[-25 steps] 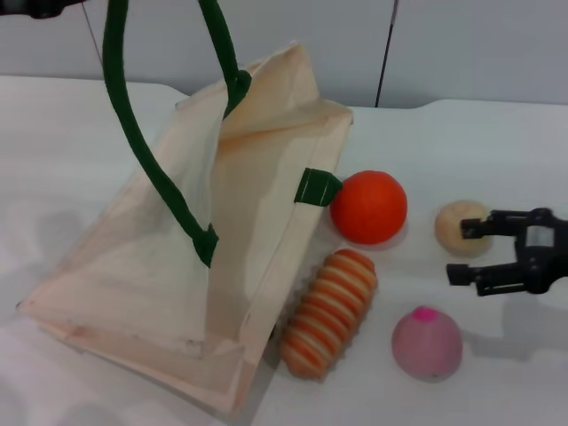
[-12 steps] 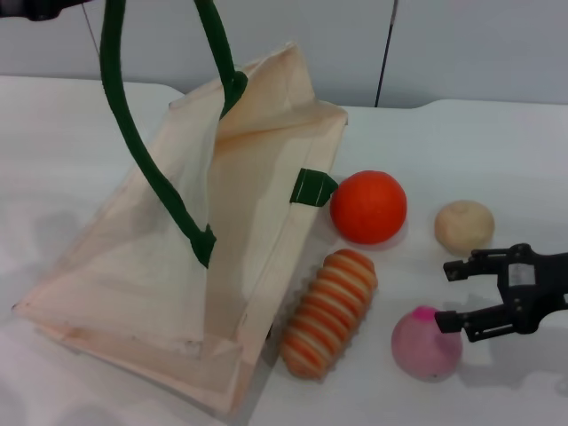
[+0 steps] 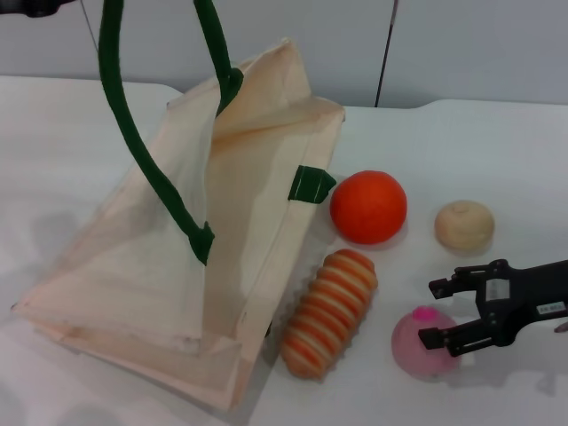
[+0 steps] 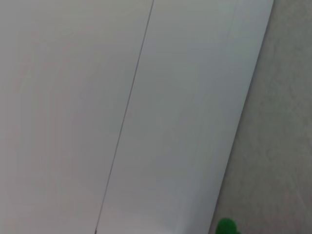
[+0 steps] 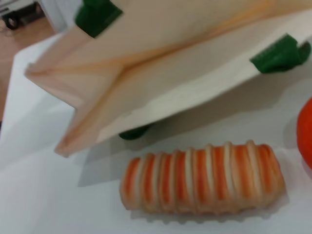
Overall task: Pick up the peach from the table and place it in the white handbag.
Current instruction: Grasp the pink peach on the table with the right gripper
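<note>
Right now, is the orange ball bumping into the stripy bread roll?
Apart. The head view shows bare white table between the orange ball and the striped bread roll.

**Black Two-Finger Gripper, Boxy Body**

The right gripper (image 3: 446, 312) is matte black throughout: two slim, angular fingers (image 3: 451, 286) with blunt squared tips, joined by short linkage bars to a blocky housing. A small pale label or marking sits on that housing. At the head view's top left corner shows only a dark sliver of the left arm (image 3: 34, 8).
</note>
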`<act>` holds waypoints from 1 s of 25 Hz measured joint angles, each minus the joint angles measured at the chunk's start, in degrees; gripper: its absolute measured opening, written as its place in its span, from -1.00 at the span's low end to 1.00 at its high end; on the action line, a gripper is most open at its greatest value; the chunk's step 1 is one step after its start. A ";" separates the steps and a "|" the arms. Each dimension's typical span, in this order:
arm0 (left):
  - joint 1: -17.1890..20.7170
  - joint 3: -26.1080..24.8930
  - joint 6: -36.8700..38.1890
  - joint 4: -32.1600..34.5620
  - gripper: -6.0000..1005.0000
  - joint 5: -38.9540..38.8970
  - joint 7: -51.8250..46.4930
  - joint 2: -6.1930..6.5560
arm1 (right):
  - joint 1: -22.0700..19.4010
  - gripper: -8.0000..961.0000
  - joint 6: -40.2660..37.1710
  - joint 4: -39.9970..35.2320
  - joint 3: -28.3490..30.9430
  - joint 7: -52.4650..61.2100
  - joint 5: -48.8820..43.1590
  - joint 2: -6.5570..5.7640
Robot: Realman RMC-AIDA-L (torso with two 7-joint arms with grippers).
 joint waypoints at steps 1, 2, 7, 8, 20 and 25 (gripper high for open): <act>0.02 0.00 0.00 0.00 -0.77 0.00 0.00 -0.02 | 0.32 0.86 -1.00 0.66 -0.16 0.12 -0.38 0.02; 0.04 0.00 0.00 0.00 -0.77 0.00 0.00 -0.03 | 0.54 0.86 -1.41 1.05 -0.37 0.13 -0.57 0.06; 0.06 0.00 0.00 0.00 -0.76 0.00 0.00 -0.05 | 0.93 0.86 -3.27 1.69 -0.96 0.27 -1.11 0.11; 0.06 0.00 0.00 0.00 -0.76 0.00 0.00 -0.05 | 0.89 0.86 -3.45 1.76 -1.15 0.28 -1.11 0.11; 0.24 0.00 0.00 0.00 -0.76 0.01 0.00 0.00 | 0.56 0.82 -1.38 2.26 -4.22 -0.07 -0.64 0.00; 0.17 0.01 0.00 0.00 -0.76 0.03 0.00 0.02 | 0.93 0.66 -0.70 2.34 -4.66 -0.32 -2.16 -0.06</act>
